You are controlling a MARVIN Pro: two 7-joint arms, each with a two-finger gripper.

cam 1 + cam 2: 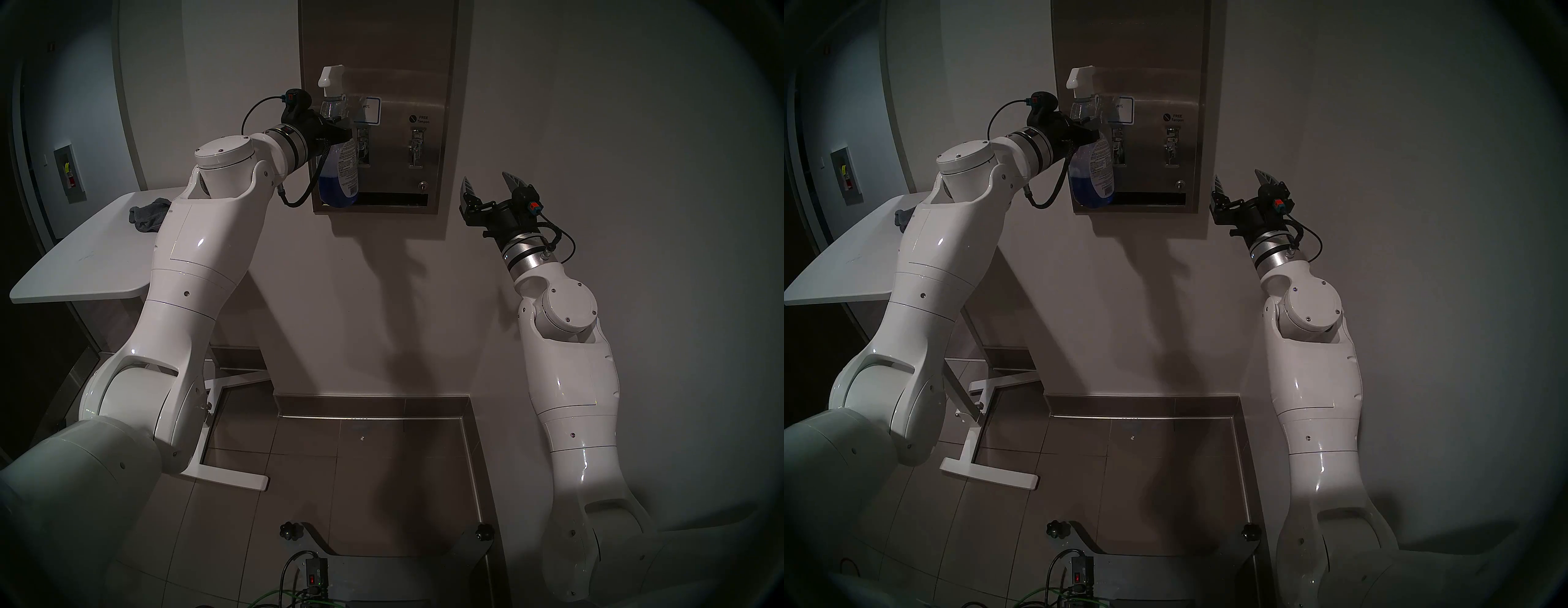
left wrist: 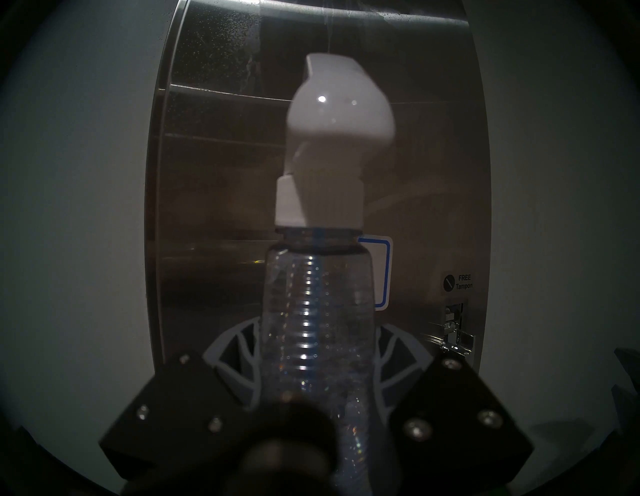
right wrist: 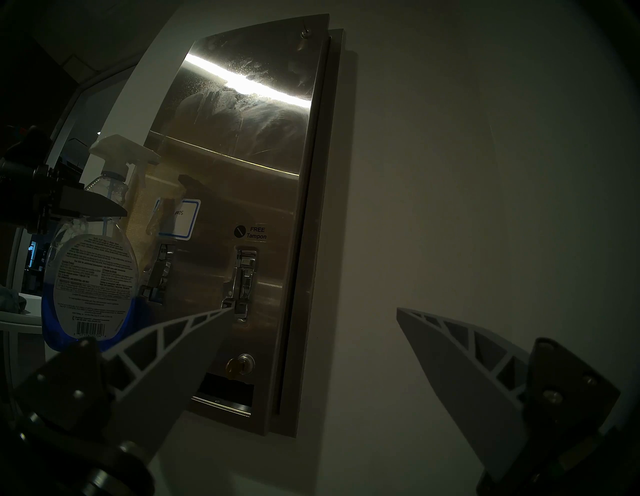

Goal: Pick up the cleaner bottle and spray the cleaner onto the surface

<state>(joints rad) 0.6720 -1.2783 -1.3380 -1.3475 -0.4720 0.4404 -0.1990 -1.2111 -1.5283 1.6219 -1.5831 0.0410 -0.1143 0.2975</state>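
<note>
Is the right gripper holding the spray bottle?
No, the right gripper stands open and empty beside the steel dispenser, while the left gripper holds the spray bottle.

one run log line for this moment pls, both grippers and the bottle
left gripper: shut on cleaner bottle, upright, nozzle at dispenser front | right gripper: open, empty, right of dispenser | spray marks high on steel

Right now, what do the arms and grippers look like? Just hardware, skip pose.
Both arms have glossy white rounded shells with small dark screws and a silver wrist ring. The left gripper and right gripper have black bodies; the fingers are grey, pointed and ribbed with triangular cut-outs. A black cable loops at each wrist, beside a black camera module with a red-and-blue connector.
</note>
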